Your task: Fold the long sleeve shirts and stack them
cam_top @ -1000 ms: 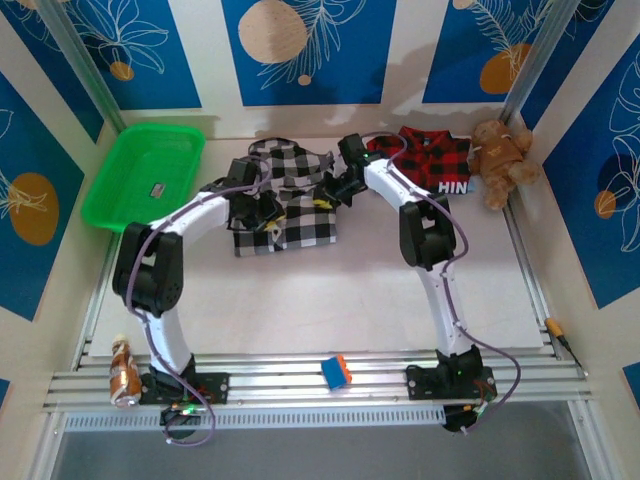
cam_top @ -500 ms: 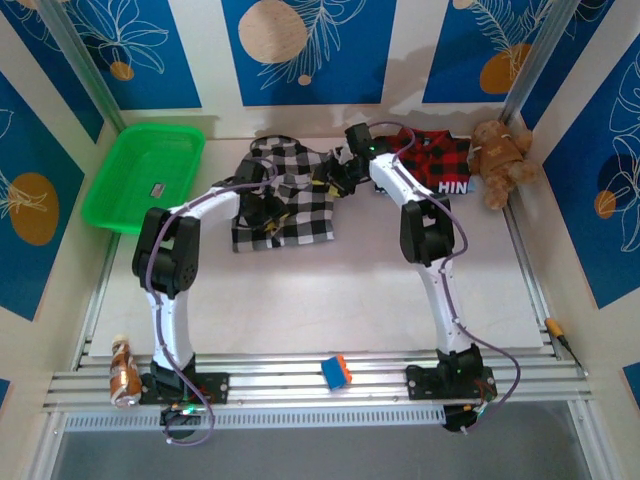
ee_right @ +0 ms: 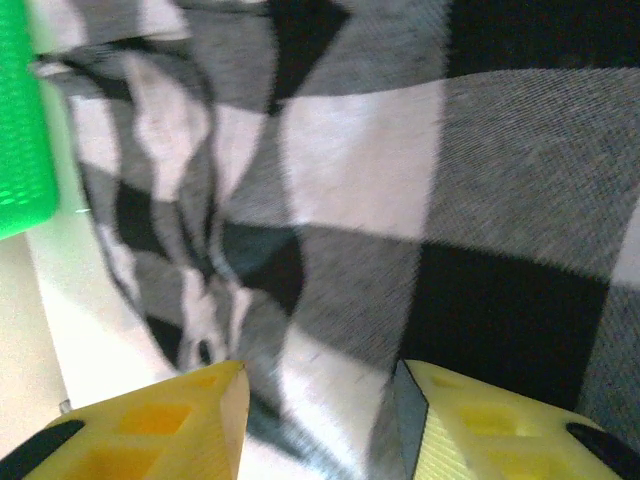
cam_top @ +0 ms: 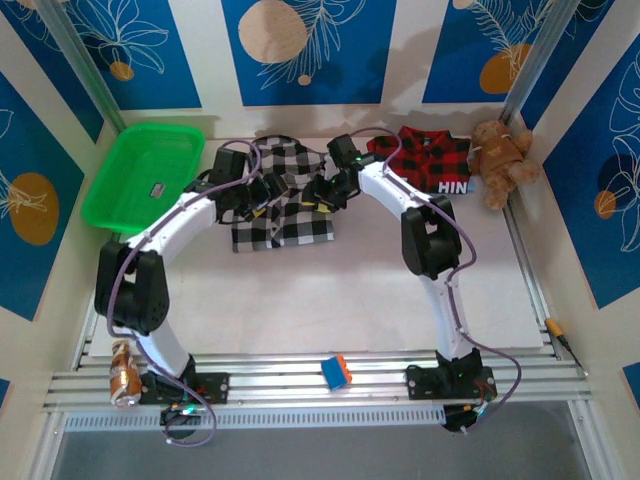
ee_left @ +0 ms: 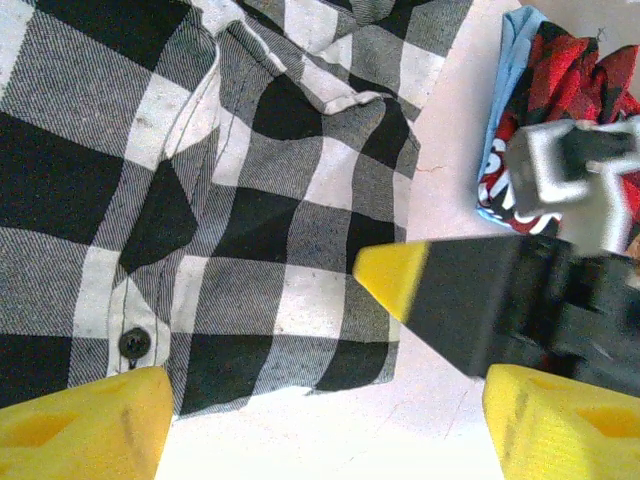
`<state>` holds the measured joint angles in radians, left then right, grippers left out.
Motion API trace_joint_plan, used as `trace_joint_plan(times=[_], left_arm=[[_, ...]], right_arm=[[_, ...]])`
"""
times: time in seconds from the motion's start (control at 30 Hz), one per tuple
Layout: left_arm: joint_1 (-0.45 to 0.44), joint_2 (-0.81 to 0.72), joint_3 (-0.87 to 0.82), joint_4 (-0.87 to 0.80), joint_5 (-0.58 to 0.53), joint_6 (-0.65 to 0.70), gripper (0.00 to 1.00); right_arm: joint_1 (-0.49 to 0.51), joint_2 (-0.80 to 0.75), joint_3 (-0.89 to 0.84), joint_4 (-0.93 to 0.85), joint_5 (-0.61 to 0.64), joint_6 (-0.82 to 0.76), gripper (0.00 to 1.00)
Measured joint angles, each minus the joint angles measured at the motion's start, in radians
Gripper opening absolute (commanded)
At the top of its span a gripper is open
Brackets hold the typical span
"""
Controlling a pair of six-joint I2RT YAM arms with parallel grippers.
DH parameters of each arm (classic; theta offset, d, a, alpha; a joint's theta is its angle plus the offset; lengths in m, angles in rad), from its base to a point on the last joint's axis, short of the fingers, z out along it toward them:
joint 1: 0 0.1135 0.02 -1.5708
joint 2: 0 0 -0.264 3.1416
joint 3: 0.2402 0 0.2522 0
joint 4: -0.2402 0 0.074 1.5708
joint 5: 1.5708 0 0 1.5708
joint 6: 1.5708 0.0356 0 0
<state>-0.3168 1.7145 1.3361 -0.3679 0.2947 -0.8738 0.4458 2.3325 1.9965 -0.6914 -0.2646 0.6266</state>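
1. The table (cam_top: pixel 400 300) is bare across its whole near half, between the shirts and the arm bases. That is the open room for spreading and folding.
2. The checked shirt (cam_top: pixel 295 215) lies rumpled at the far middle of the table, its long axis running far to near. In the left wrist view (ee_left: pixel 250 200) its near hem ends in a corner with bare table past it. In the right wrist view (ee_right: pixel 400 200) the cloth is wrinkled towards the left.
3. The green basket (cam_top: pixel 110 190) sits to the far left, apart from the shirt's left edge, so that side has some room.
4. The red plaid shirt (cam_top: pixel 430 160) lies just beside the checked one on the right, so a sweep that way looks tight.
5. The left gripper (cam_top: pixel 258 200) hovers over the shirt's left part. Its jaws (ee_left: pixel 325 390) are spread wide, with the hem corner below and between them and nothing pinched.
6. The right gripper (cam_top: pixel 320 192) hangs over the shirt's right edge, close to its partner. Its jaws (ee_right: pixel 320 375) stand partly apart above the cloth, with no fold visibly caught.
7. The right arm is nearer to the hem corner. The hem corner probably suits the right one.
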Motion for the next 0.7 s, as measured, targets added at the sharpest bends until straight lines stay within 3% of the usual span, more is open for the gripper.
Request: trace_joint_plan(times=[0.2, 0.33, 0.57, 0.7], left_arm=[[0.008, 0.142, 0.002, -0.038, -0.041, 0.008, 0.8], [0.024, 0.263, 0.003, -0.043, -0.053, 0.007, 0.76], [0.035, 0.291, 0.057, -0.06, -0.095, 0.046, 0.76], [0.045, 0.291, 0.064, -0.071, -0.121, 0.112, 0.76]], right_arm=[[0.0, 0.055, -0.023, 0.003, 0.023, 0.012, 0.35], [0.011, 0.008, -0.146, 0.05, 0.029, 0.031, 0.33], [0.073, -0.126, -0.377, 0.112, 0.01, 0.111, 0.31], [0.118, -0.143, -0.423, 0.151, -0.039, 0.19, 0.31]])
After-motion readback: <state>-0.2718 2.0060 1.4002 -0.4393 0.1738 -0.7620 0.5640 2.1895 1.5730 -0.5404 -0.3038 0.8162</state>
